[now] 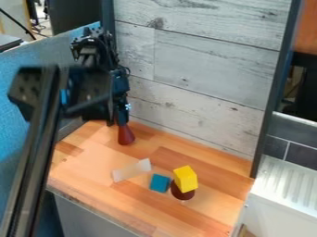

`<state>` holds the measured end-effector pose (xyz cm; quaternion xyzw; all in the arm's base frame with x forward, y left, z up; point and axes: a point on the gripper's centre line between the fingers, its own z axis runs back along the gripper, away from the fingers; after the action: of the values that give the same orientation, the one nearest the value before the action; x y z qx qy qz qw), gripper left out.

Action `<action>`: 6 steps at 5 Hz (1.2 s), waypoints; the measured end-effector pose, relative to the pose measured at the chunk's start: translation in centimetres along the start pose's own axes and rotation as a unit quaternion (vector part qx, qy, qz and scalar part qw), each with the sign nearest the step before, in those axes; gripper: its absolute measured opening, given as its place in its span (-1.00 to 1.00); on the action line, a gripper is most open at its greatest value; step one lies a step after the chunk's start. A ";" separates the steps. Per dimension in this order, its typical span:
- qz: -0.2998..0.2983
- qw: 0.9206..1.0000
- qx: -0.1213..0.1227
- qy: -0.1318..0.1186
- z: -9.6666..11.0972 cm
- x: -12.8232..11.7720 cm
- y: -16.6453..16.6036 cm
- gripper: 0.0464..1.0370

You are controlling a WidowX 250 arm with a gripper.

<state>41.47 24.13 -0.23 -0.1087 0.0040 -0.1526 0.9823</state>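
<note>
Camera view: the black gripper (117,123) points downward at the rear left of the wooden desk (86,162), directly above a dark red cone (125,135); whether it is open, closed or gripping the cone cannot be determined. Nearer the front lie a whitish block (132,170) and a blue block (160,183). Beside the latter, a yellow block (186,179) rests tilted on a dark red piece (182,193).

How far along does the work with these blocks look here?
Looks done: the yellow block sits on a dark red piece. In progress: the claw is at the top of the red cone; I cannot tell whether it grips it. Possibly left: the blue block and the whitish block, both lying unstacked on the wooden counter.
</note>
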 end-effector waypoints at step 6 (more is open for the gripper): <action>-0.073 0.978 0.137 -0.141 13.2 -3.2 -6.0 0.93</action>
<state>37.18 22.26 13.85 0.0059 -0.1637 -0.2061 0.9647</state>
